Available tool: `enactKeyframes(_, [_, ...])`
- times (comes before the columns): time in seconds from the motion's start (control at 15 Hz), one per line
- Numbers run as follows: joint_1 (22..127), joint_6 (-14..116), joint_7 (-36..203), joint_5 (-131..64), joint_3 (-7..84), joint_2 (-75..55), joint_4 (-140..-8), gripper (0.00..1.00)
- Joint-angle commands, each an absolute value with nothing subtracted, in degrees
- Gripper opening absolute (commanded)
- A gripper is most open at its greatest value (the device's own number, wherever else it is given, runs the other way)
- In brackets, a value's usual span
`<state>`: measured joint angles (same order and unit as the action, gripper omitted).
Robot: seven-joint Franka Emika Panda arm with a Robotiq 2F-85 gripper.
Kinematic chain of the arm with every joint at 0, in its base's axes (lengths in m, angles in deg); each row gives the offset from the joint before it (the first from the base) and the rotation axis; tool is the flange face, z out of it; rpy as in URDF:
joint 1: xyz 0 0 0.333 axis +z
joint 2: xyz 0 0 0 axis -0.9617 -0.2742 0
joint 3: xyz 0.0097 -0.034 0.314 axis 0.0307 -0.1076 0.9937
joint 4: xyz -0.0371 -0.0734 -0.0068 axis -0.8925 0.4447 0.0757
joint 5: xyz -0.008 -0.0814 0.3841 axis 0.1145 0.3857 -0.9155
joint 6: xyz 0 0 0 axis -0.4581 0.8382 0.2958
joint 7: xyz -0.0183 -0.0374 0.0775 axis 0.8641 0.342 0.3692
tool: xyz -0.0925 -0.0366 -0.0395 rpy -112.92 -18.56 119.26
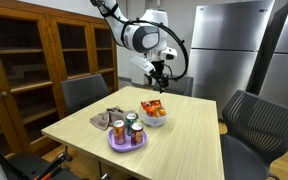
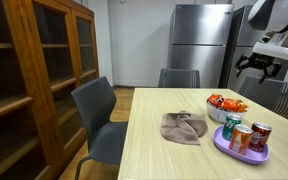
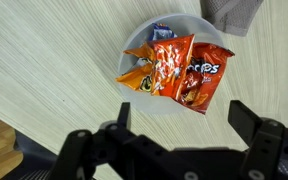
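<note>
The open, empty claw (image 1: 160,78) hangs over the chip bags (image 3: 179,72) in the bowl (image 3: 134,45). The bags look light, crinkly and slippery; pinch one's edge gently.

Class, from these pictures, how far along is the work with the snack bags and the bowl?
Done: the snack bags lie in the white bowl. In hand: nothing; the gripper hangs open and empty above them. Left, perhaps: the cloth lies crumpled beside the bowl; three cans stand on the purple plate.
</note>
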<state>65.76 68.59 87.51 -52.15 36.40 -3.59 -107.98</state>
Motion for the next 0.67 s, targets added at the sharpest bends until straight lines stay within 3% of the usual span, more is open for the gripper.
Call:
enactKeyframes(0.0, [65.6, 68.5, 87.5, -51.9, 36.6, -3.3, -108.2, 1.0])
enactKeyframes(0.6, [65.6, 68.5, 87.6, -51.9, 36.6, -3.3, -108.5, 1.0])
